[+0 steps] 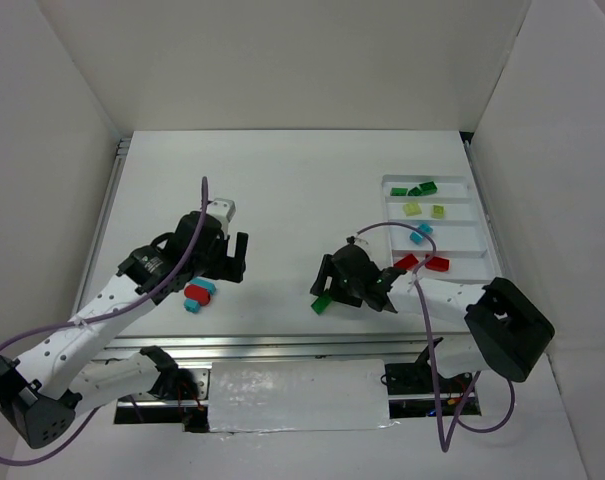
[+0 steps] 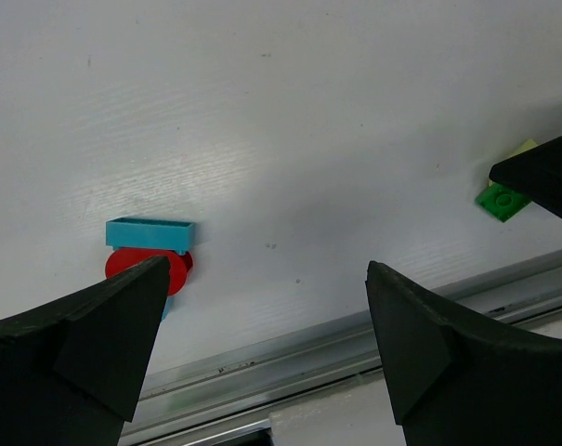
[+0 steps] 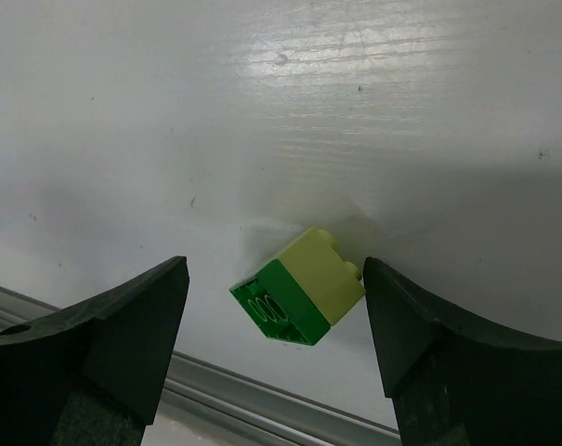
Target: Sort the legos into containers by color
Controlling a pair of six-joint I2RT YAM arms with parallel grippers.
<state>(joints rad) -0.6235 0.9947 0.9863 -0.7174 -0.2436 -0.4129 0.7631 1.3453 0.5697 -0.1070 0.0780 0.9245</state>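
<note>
A dark green brick (image 3: 285, 302) stuck to a yellow-green brick (image 3: 325, 268) lies tilted on the table between the open jaws of my right gripper (image 3: 276, 269), untouched. From above the pair (image 1: 322, 303) sits just below my right gripper (image 1: 329, 288). A cyan brick (image 2: 150, 234) rests against a red brick (image 2: 149, 270) by the left finger of my open, empty left gripper (image 2: 267, 269). From above these bricks (image 1: 197, 293) lie left of and below my left gripper (image 1: 230, 265). The white tray (image 1: 462, 222) holds dark green, yellow-green, cyan and red bricks in separate compartments.
A metal rail (image 1: 282, 345) runs along the table's near edge, close in front of both loose brick groups. White walls enclose the table on three sides. The right gripper's black finger (image 2: 550, 172) shows at the left wrist view's right edge, beside the green brick (image 2: 503, 200).
</note>
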